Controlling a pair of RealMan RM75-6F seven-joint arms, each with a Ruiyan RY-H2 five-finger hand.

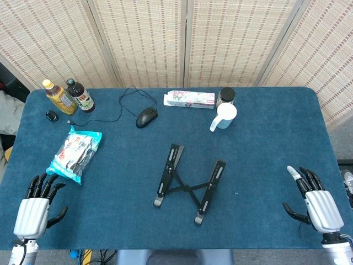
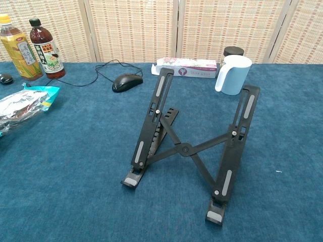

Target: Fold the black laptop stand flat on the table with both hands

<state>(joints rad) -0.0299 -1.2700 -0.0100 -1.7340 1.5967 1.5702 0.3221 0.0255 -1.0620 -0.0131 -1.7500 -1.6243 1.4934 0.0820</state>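
Stand legs are sticking up open in the middle of the blue table (image 1: 265, 165): the black laptop stand (image 1: 188, 183) is sitting unfolded, with its two long bars joined by a crossed brace. Both hands are hovering far from the stand, near the table's front edge. The left hand (image 1: 37, 205) is hovering well off to the stand's left, fingers spread and holding nothing. The right hand (image 1: 314, 200) is hovering well off to the stand's right, fingers also apart and holding nothing (the chest view is not showing either hand). Behind the stand a light blue jug (image 2: 232, 74) is standing upright; I cannot tell what is inside. A dark jar (image 2: 233, 51) is peeking out behind the jug, mostly hidden.
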